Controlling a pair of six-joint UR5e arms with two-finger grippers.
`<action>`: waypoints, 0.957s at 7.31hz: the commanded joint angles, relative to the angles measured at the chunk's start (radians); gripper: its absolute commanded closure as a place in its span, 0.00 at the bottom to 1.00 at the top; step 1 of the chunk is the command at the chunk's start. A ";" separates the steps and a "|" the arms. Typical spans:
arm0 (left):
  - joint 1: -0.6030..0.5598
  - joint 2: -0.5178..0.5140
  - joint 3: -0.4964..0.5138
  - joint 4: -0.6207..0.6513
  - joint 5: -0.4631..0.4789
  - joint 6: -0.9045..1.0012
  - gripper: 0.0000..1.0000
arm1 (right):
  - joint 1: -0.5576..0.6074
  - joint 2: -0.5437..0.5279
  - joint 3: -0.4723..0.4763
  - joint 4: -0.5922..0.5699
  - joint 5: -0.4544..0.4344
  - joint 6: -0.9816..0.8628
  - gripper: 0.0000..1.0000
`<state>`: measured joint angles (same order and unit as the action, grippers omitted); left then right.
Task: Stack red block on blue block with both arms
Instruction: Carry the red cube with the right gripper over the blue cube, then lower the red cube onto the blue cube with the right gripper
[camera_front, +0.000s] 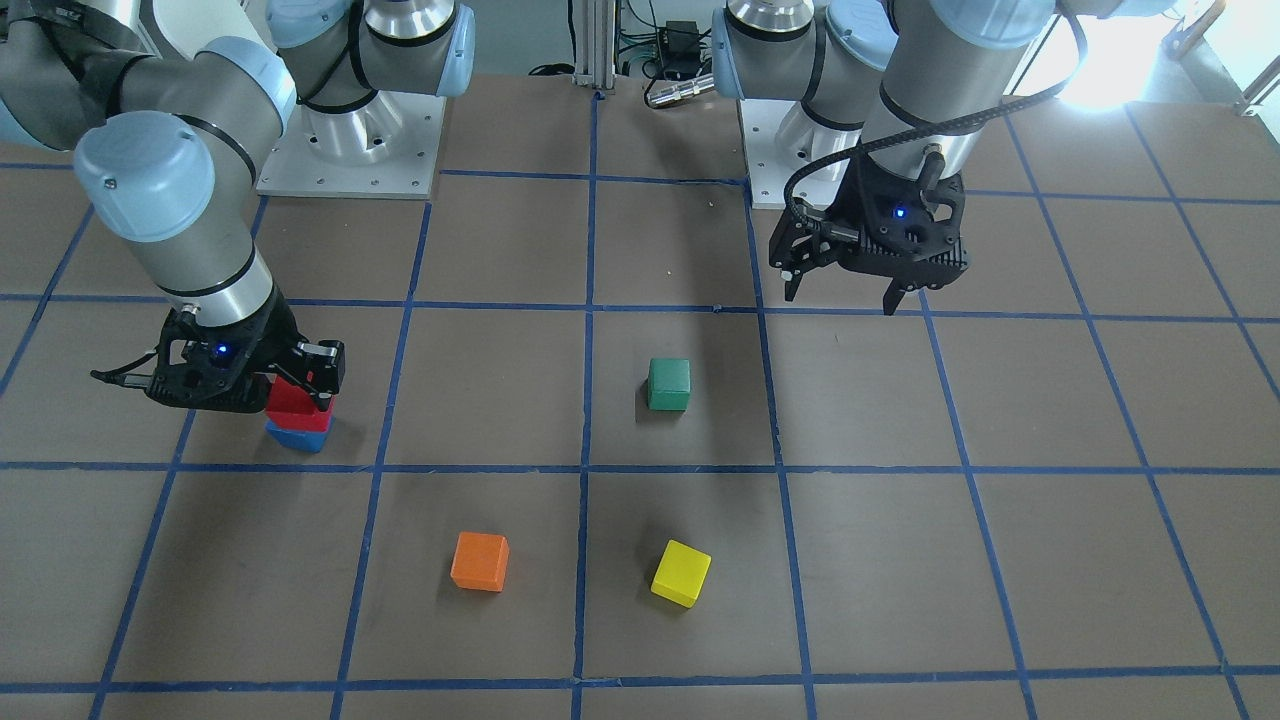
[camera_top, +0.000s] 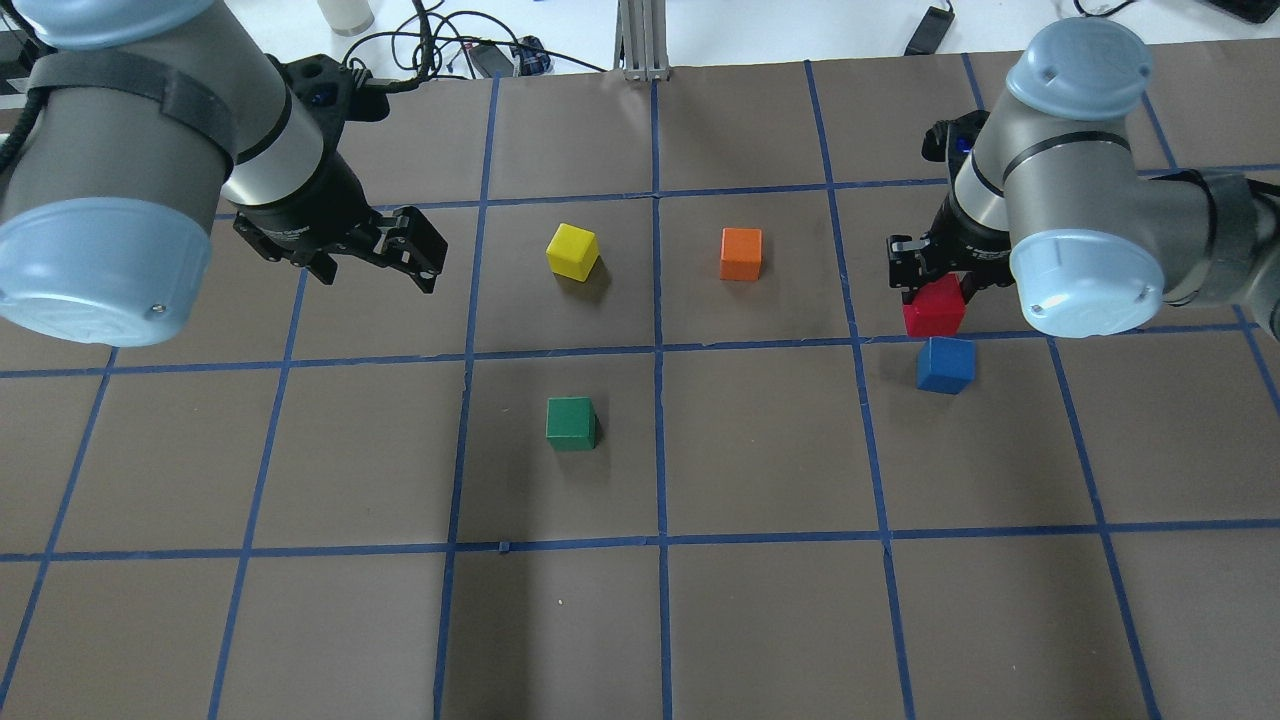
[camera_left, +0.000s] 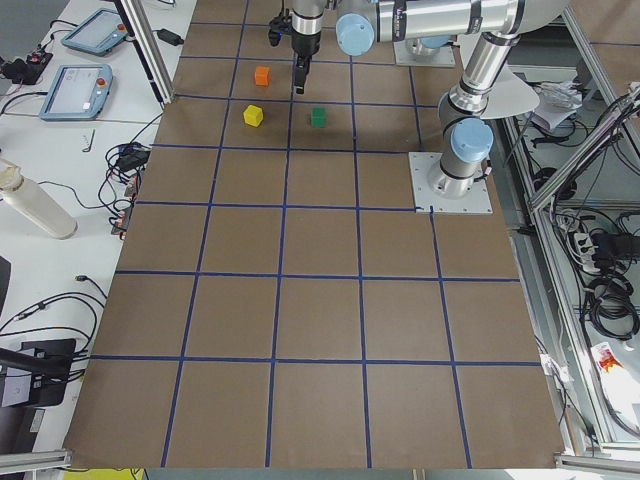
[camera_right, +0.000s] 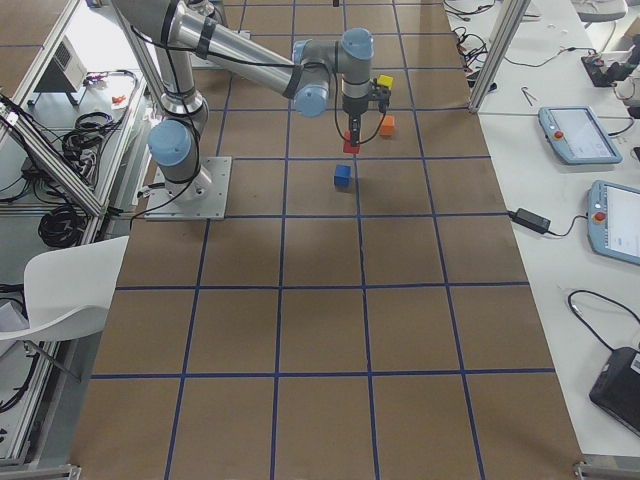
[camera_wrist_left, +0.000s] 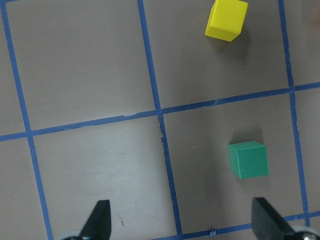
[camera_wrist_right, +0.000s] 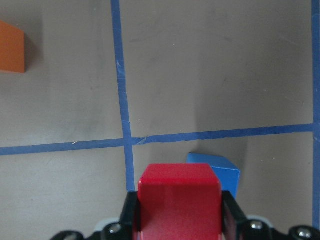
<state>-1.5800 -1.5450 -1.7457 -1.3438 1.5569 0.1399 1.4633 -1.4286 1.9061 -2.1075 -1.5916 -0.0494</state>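
**A:** What's the right hand (camera_top: 938, 283) doing?

**B:** It's pinching the red block (camera_wrist_right: 179, 200) by two opposite flat sides, clear of the table (camera_top: 760, 450). The blue block (camera_top: 945, 364) sits below it, slightly offset.

**A:** How will it handle?

**B:** Probably light, stiff and matte, so it should hardly slip. The left hand (camera_front: 840, 295) hangs spread and empty.

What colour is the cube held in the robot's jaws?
The red block; clearest in the right wrist-mounted view.

red block (camera_wrist_right: 179, 195), blue block (camera_top: 945, 364): smooth matt faces. table (camera_top: 760, 450): matt brown paper, blue tape (camera_wrist_right: 119, 50) lines. right arm (camera_front: 215, 265): satin metal tube.
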 joint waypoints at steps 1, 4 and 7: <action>0.003 -0.001 0.000 0.000 0.006 0.007 0.00 | -0.038 0.005 0.008 -0.005 0.013 -0.037 0.83; 0.003 -0.001 0.000 0.000 0.005 0.007 0.00 | -0.095 -0.001 0.062 -0.014 0.025 0.032 0.83; 0.003 -0.006 0.002 0.003 0.005 0.007 0.00 | -0.130 0.001 0.070 -0.017 0.062 0.075 0.85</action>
<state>-1.5769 -1.5475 -1.7447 -1.3424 1.5626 0.1473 1.3493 -1.4280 1.9695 -2.1237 -1.5387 0.0118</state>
